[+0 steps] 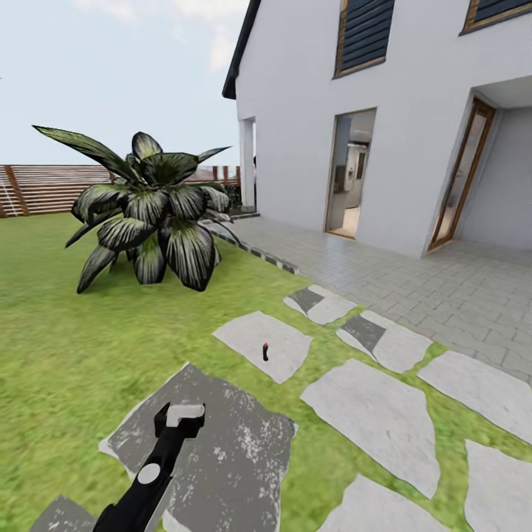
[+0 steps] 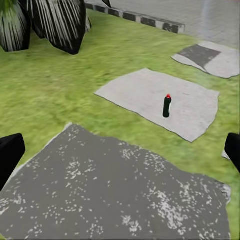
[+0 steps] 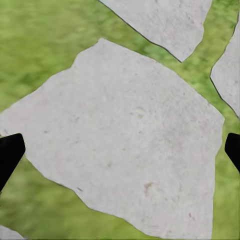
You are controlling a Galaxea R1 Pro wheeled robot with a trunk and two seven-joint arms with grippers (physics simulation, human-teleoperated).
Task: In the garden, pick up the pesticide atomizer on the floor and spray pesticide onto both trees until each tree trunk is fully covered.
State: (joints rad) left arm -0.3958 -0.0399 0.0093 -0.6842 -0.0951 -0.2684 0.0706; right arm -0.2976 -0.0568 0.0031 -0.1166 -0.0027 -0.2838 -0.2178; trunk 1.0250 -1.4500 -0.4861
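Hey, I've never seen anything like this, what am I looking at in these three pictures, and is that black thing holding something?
These are simulator renders from a two-armed wheeled robot in a garden. The large picture comes from its head camera, looking down over grass and paving stones beside a house. The black arm low in it ends in the left pincer, which is open and holds nothing. The other two pictures come from cameras near each pincer, looking along its fingers; the dark shapes at their side edges are the fingers. The left wrist view shows a small dark sprayer with a red top standing upright on a pale stone, with a leafy plant beyond. The right wrist view looks down on another stone; that pincer is open and empty as well.
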